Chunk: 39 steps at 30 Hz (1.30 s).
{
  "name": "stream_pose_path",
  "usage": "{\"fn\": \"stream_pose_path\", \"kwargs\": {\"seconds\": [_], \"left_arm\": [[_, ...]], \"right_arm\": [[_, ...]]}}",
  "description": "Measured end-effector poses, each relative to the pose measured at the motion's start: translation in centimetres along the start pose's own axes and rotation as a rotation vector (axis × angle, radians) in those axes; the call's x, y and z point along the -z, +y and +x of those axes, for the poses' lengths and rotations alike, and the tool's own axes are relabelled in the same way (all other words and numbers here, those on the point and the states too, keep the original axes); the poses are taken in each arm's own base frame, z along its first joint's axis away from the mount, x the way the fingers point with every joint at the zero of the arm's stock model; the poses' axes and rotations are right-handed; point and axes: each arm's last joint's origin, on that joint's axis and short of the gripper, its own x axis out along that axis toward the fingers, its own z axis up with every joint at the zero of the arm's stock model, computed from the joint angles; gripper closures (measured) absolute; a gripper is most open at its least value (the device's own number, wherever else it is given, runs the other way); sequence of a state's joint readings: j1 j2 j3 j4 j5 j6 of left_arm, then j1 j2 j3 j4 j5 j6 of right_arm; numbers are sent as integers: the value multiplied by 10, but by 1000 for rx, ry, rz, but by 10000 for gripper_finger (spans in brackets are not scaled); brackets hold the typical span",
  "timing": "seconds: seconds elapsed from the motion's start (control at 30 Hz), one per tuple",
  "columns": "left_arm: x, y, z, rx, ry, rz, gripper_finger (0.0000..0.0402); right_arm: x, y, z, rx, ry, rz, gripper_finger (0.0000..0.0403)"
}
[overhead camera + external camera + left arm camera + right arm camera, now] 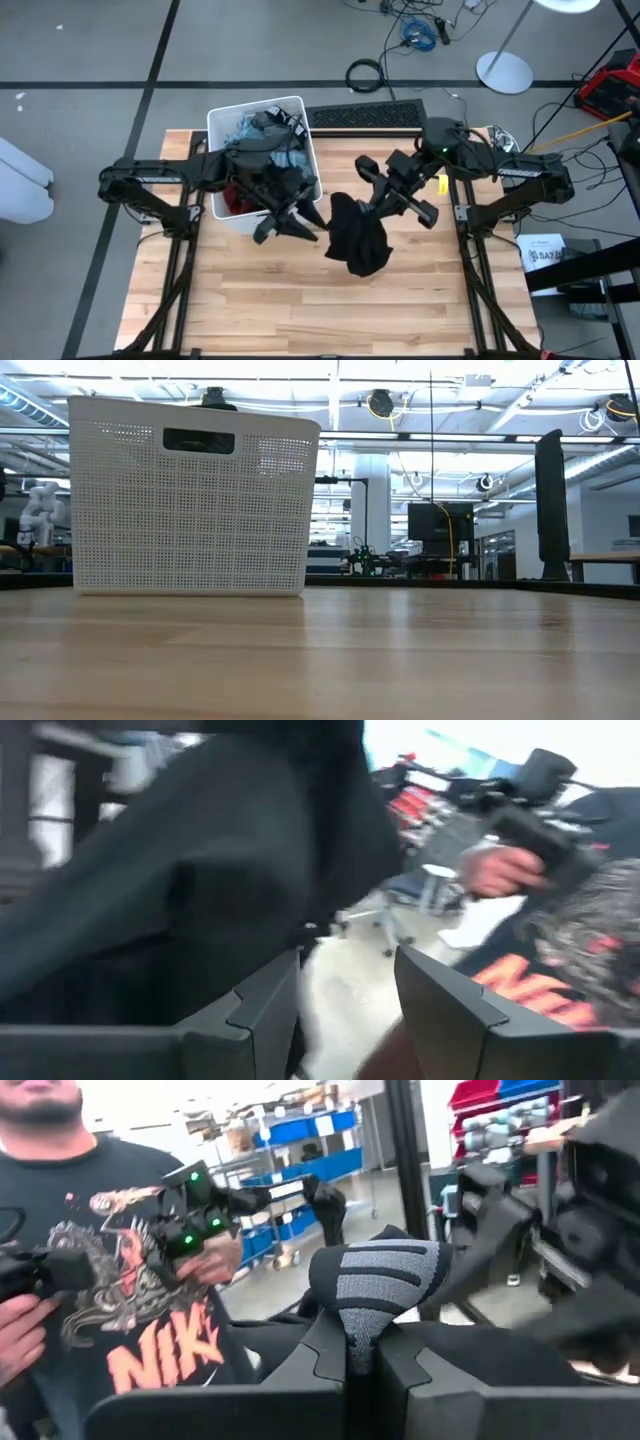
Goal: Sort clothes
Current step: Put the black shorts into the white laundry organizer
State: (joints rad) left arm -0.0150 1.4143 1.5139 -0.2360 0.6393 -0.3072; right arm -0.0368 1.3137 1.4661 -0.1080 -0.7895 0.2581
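Note:
A white bin (pixel 228 120) stands at the table's far left, filled with clothes (pixel 262 150) in blue, grey, black and red. It also fills the left of the low view as a perforated white bin (pixel 190 500). A black garment (pixel 357 238) hangs over the middle of the table, with my right gripper (pixel 347 203) shut on its top. My left gripper (pixel 284 226) stands open just left of it, by the bin's near right corner. The left wrist view shows that garment (pixel 200 870) beside my left gripper (pixel 350 1005), with nothing between its fingers. My right gripper pinches the black garment between its two fingers at a bunched fold (pixel 361 1342). A grey-striped ribbed band (pixel 385 1280) sticks out past the fingertips. The fingers lie about level and come from the table's right. The garment hangs slack below them, clear of the table.
A black keyboard (pixel 365 115) lies at the table's far edge, right of the bin. A person in a dark printed shirt (pixel 110 1330) stands at the table's near side holding hand controls. The near half of the wooden table (pixel 330 310) is bare.

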Motion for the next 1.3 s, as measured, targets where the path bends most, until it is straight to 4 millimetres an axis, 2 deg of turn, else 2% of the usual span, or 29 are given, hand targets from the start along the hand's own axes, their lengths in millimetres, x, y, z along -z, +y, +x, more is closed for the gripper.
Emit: {"fn": "stream_pose_path", "kwargs": {"seconds": [0.33, 0.7, 1.3], "left_arm": [[0, 0, -2, -47, -6, 0, 227], [12, 11, -5, -272, 68, -60, 227], [12, 11, -2, -215, 66, -73, 227]], "right_arm": [[-7, -3, -9, 80, -52, 13, 398], [-7, -3, -8, 73, -49, 20, 398], [-7, -4, -10, 80, -47, 11, 397]]}}
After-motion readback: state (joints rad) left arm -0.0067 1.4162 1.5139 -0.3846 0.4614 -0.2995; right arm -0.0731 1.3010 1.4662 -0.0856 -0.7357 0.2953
